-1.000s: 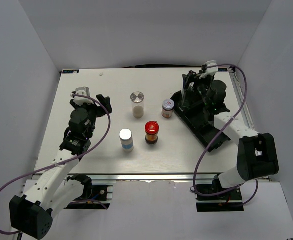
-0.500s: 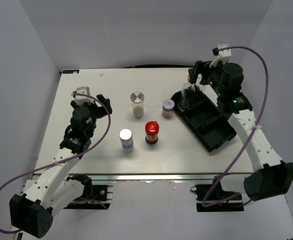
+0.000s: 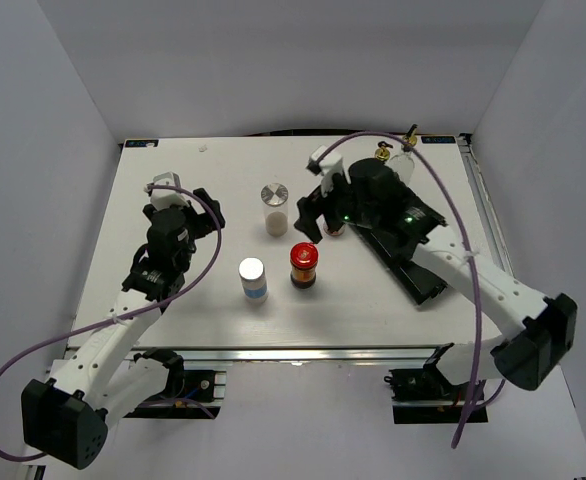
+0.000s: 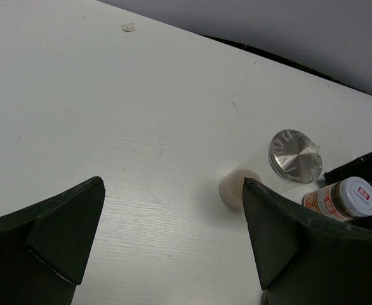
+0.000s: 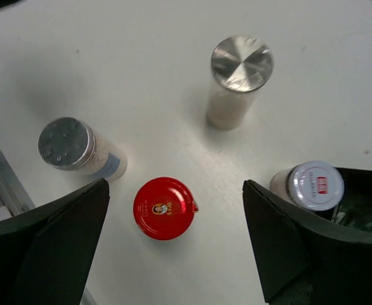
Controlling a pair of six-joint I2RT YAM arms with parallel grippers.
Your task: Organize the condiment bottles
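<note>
Hovering, right jaws: spread wide and holding nothing, high over the cluster in the middle of the bench (image 3: pixel 173 170).
Nearest the gap: the red-lidded jar (image 5: pixel 165 208), upright, a little left of and below centre in the right wrist view.
Neighbours: the blue-labelled bottle (image 5: pixel 78 149) stands near it on one side. The tall silver-lidded bottle (image 5: pixel 240 79) is farther off. The small red-labelled jar (image 5: pixel 313 185) stands hard by the right-hand finger and the black tray (image 3: pixel 425 272); touching the tray or not, I cannot tell.
Left jaws: also wide and empty, high over bare bench, facing the tall silver-lidded bottle.
Far end of tray: the gold-pourer glass bottles (image 3: pixel 384 156) stand upright there; inside a compartment or behind it, I cannot tell.
Step in hand: lining up the next pick, most likely the red-lidded jar.
Doing it well: shift until the red lid sits dead centre between the fingers, then drop straight down. Grip the body below the lid, not the lid's rim.
Watch for: the outer finger clipping the blue-labelled bottle on the way down; keep the jar vertical on the lift.
</note>
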